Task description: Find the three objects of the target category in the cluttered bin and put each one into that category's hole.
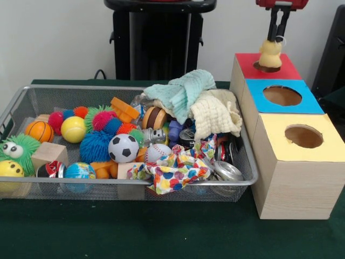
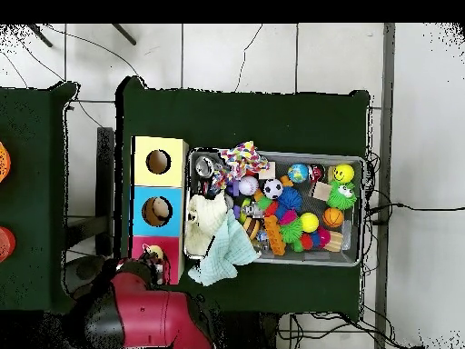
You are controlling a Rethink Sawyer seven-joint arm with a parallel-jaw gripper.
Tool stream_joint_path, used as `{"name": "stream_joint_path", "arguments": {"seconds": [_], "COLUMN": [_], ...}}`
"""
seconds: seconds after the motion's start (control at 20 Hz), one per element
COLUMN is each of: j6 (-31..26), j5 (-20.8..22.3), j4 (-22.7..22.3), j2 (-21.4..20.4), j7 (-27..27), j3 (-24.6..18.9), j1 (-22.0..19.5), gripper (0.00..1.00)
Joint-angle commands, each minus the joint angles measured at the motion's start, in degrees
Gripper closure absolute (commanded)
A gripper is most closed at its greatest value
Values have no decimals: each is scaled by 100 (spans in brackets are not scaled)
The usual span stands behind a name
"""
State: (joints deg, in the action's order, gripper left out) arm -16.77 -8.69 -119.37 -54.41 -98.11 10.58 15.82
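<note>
Pinched in the end effector (image 1: 276, 38) is a small yellow duck toy (image 1: 270, 52), held by its head with the two dark fingers closed on it from above. The duck hangs directly over the round hole of the red-topped box (image 1: 267, 66), its base at or just inside the opening; I cannot tell whether it touches the rim.

Taking the red-topped box as the landmark and going left to right in the front view: well to its left sits the wire mesh bin (image 1: 21, 102), crowded with a basketball (image 1: 39, 130), a yellow ball (image 1: 73, 129), a soccer ball (image 1: 123, 148), a baseball (image 1: 157, 152), spiky soft balls, wooden blocks and crushed cans. Nearer the box, still left of it, a pale green cloth (image 1: 186, 90) and a cream cloth (image 1: 215, 113) are heaped over the bin's end, with a polka-dot cloth (image 1: 172, 172) draped over the front rim. Just in front of the red box stands the blue-topped box (image 1: 283, 95), then the yellow-topped box (image 1: 302, 137), each with its own hole.

The duck looks light, soft and squeezable, probably rubbery, so a grip on the narrow head seems sound, though a smooth skin could slip under a loose pinch. Any similar toys left in the bin are likely buried under the cloths.
</note>
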Motion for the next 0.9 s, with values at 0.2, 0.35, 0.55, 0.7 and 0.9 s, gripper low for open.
{"name": "stream_joint_path", "arguments": {"seconds": [0.2,0.35,0.55,0.7,0.9], "j6": [508,560,647,769,676], "j5": [145,123,109,99,85], "j4": [-204,-196,-176,-169,-195], "j2": [393,442,526,625,521], "j7": [-940,-948,-991,-1017,-967], "j3": [-350,-361,-332,-352,-372], "j1": [-123,-119,-55,-54,-94], "gripper": [100,100,100,100,100]}}
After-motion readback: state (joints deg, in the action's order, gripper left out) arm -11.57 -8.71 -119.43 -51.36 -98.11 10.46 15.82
